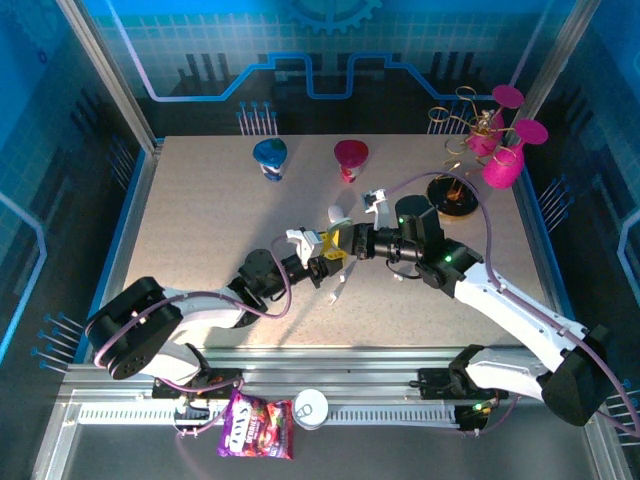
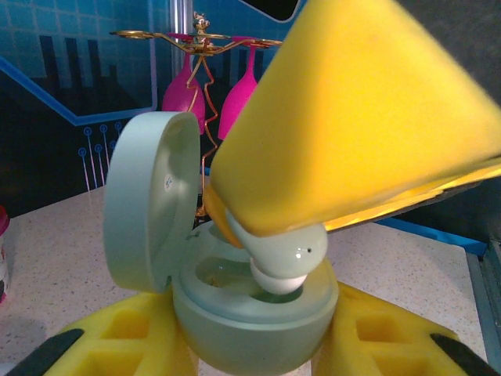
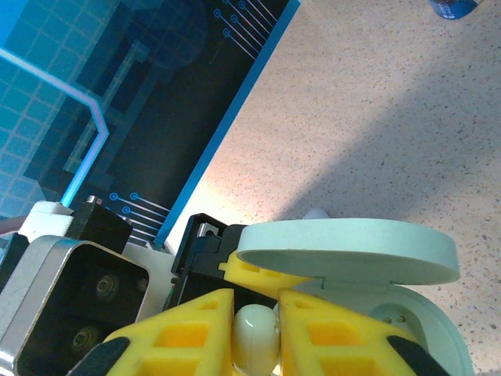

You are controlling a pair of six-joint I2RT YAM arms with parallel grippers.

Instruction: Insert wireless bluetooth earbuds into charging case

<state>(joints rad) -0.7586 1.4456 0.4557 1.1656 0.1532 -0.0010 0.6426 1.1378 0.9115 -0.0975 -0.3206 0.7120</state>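
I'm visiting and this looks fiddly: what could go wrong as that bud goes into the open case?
The earbud sits tilted at the socket of the charging case; pushed askew, it may jam or slip from the right claw. The left claw grips the case's rounded base, so a push might twist it loose. The raised lid stands close to the right claw and could get knocked.

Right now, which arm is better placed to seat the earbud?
Right: the right gripper pinches the earbud at the open case, which the left gripper only clamps.
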